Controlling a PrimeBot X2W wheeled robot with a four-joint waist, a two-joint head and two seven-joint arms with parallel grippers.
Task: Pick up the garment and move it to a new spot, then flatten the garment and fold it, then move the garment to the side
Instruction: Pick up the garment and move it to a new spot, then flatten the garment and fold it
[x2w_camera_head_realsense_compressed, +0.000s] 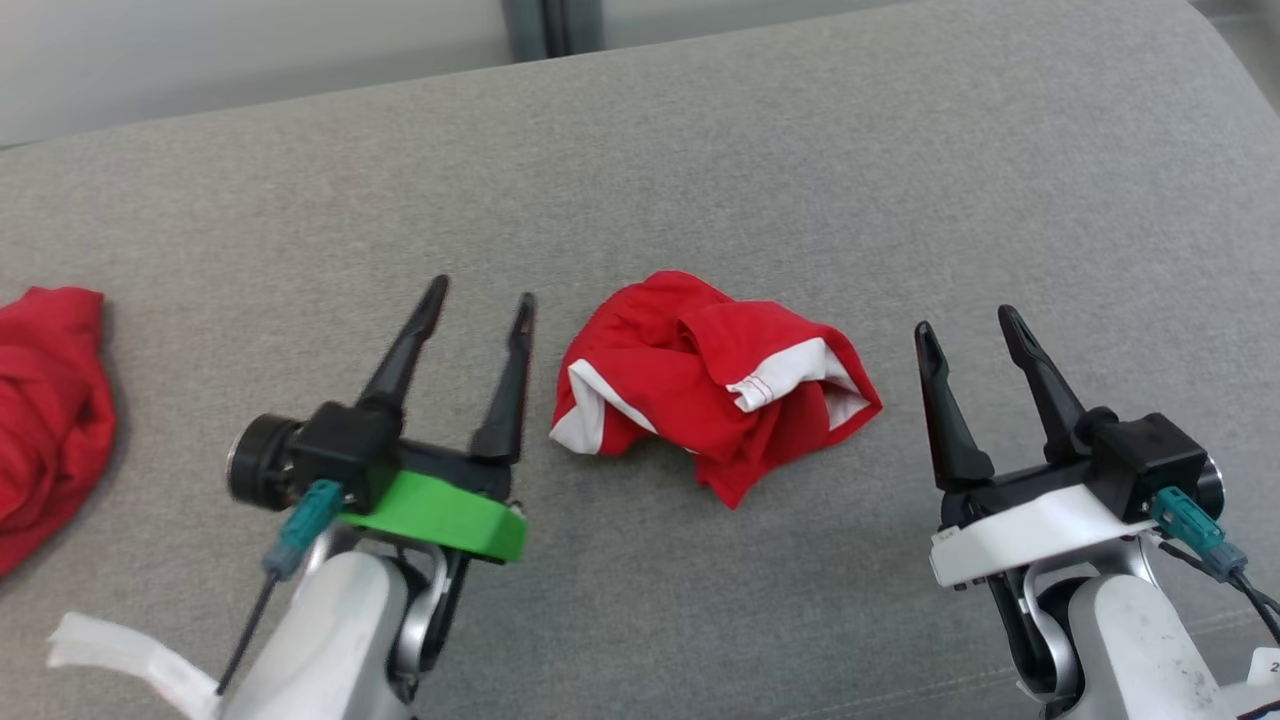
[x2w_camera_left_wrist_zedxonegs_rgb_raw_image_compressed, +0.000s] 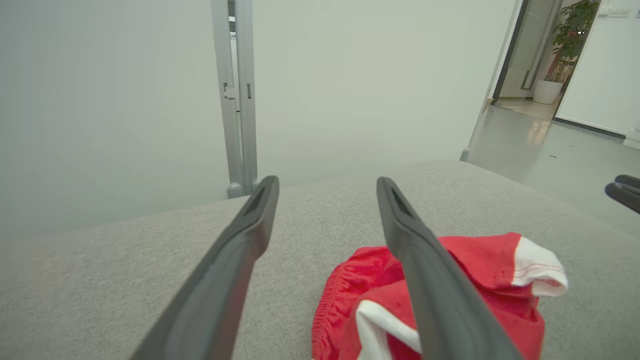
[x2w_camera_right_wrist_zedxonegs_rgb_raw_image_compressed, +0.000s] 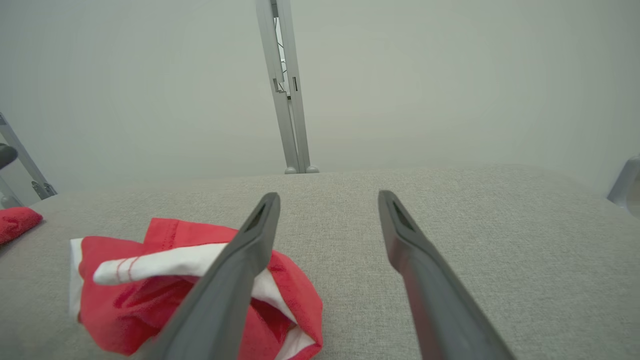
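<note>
A crumpled red garment (x2w_camera_head_realsense_compressed: 712, 385) with white trim lies in a heap on the grey surface (x2w_camera_head_realsense_compressed: 700, 150), midway between my two grippers. My left gripper (x2w_camera_head_realsense_compressed: 485, 295) stands open just to its left, fingers apart and holding nothing. Off to the garment's right my right gripper (x2w_camera_head_realsense_compressed: 967, 322) is open too, with nothing between its fingers. In the left wrist view the garment (x2w_camera_left_wrist_zedxonegs_rgb_raw_image_compressed: 480, 290) lies beyond and partly behind the right finger of the left gripper (x2w_camera_left_wrist_zedxonegs_rgb_raw_image_compressed: 327, 184). The right wrist view has the garment (x2w_camera_right_wrist_zedxonegs_rgb_raw_image_compressed: 150, 295) at lower left, partly hidden by the left finger of the right gripper (x2w_camera_right_wrist_zedxonegs_rgb_raw_image_compressed: 327, 199).
Another red cloth (x2w_camera_head_realsense_compressed: 45, 410) is bunched at the left edge of the grey surface, also seen as the red cloth (x2w_camera_right_wrist_zedxonegs_rgb_raw_image_compressed: 15, 222). A pale wall with a grey post (x2w_camera_left_wrist_zedxonegs_rgb_raw_image_compressed: 239, 95) stands behind. A doorway and floor (x2w_camera_left_wrist_zedxonegs_rgb_raw_image_compressed: 545, 135) open at the right.
</note>
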